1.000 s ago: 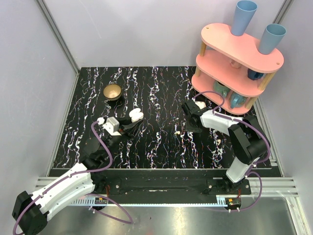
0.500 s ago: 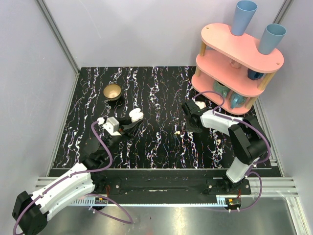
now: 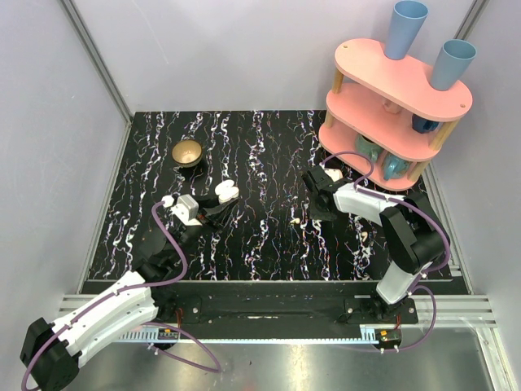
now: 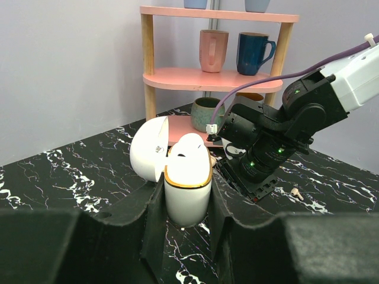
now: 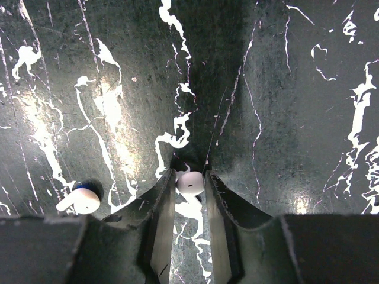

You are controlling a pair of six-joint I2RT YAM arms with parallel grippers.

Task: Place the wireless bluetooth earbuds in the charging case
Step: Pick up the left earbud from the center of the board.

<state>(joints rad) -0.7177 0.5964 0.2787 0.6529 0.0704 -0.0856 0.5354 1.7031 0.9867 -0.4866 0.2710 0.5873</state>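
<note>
I see plain grey walls [image 3: 244, 57] around a black marbled tabletop [image 3: 269, 155]; a pink tiered shelf [image 3: 399, 81] holding mugs [image 4: 213, 50] stands at its far right corner.

centre strip: bare tabletop [image 3: 260, 175], passable
right rear: pink shelf [image 3: 391, 106] blocks
left rear: bowl [image 3: 188, 152]
right front: loose earbud [image 3: 364, 235] beside right arm [image 3: 411, 240], maybe touching

The black marbled tabletop [image 3: 269, 163], streaked white, carries everything. A pink shelf [image 3: 391, 106] stands on its far right corner. Well to the left of the shelf, about level with its foot, sits a small gold-coloured bowl [image 3: 188, 152]. Nearer than the shelf lie tiny buds. A cream earbud [image 3: 364, 235] lies in front of it, and a white earbud [image 3: 293, 220] lies in front and further left. A third earbud [image 5: 189, 182] is on the shelf's side of that one.
</note>
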